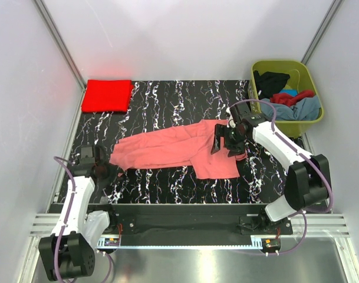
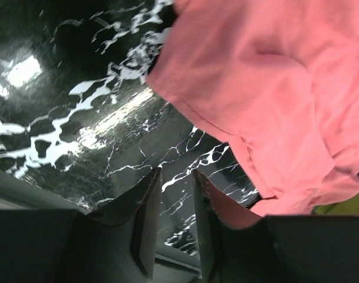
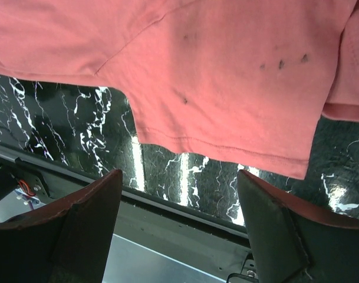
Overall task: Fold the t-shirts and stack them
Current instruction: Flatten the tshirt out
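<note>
A salmon pink t-shirt [image 1: 173, 148] lies spread and creased across the middle of the black marble table [image 1: 167, 100]. A bright red t-shirt [image 1: 106, 95] lies folded at the back left corner. My left gripper [image 1: 104, 170] sits low at the pink t-shirt's left end. In the left wrist view the gripper [image 2: 178, 174] is narrowly open with only table between the fingers, and the t-shirt [image 2: 267, 88] lies just ahead to the right. My right gripper [image 1: 226, 146] hovers over the t-shirt's right part. In the right wrist view it [image 3: 180, 177] is wide open and empty above the t-shirt's hem [image 3: 214, 71].
An olive-green tub [image 1: 279, 63] at the back right holds a black t-shirt [image 1: 272, 80], a dark red one [image 1: 290, 96] and a grey-blue one [image 1: 303, 109]. White walls enclose the table on three sides. A metal rail [image 1: 185, 227] runs along the near edge.
</note>
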